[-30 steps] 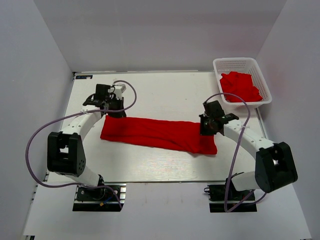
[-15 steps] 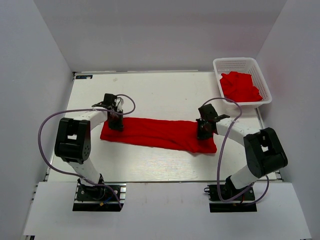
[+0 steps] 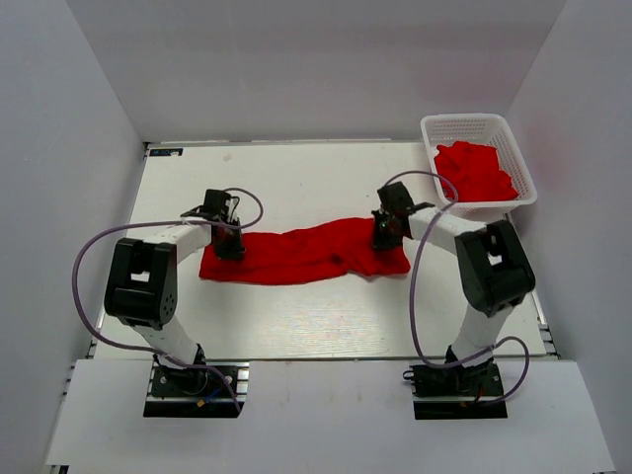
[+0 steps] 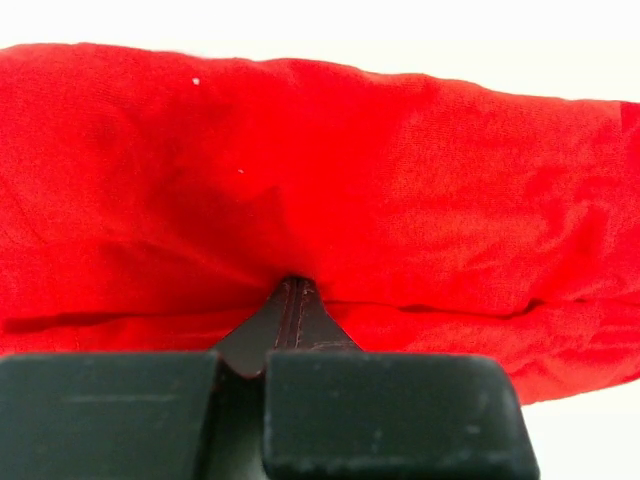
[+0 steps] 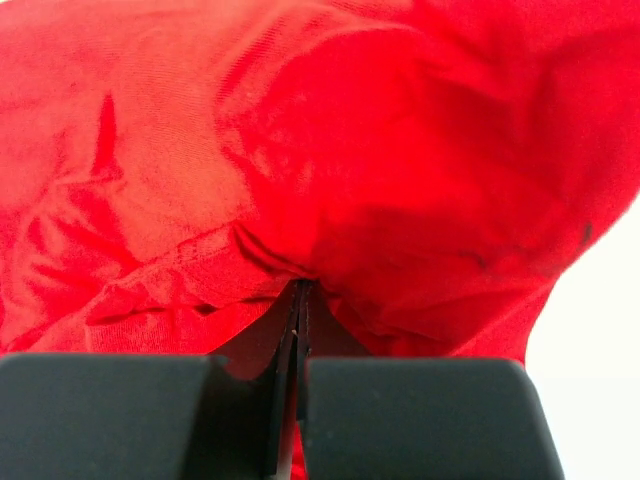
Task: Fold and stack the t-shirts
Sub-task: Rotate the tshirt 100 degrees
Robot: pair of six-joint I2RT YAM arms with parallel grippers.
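Note:
A bright red t-shirt [image 3: 296, 255] lies folded into a long strip across the middle of the table, now bunched and wrinkled toward its right end. My left gripper [image 3: 229, 247] rests shut on its left end; the left wrist view shows the closed, empty jaws of the left gripper [image 4: 290, 300] pressing down on the t-shirt. My right gripper [image 3: 383, 237] is shut on the strip's right end, where the t-shirt [image 5: 300, 150] is bunched up at the tips of the right gripper [image 5: 301, 292]. More red t-shirts [image 3: 474, 173] lie heaped in the basket.
A white lattice basket [image 3: 464, 124] stands at the table's back right corner, close behind my right arm. White walls enclose the table on the left, back and right.
My right gripper has drawn the shirt's right end leftward and toward the back, shortening and rumpling the strip. The left gripper has closed in on the left end and presses down on it there.

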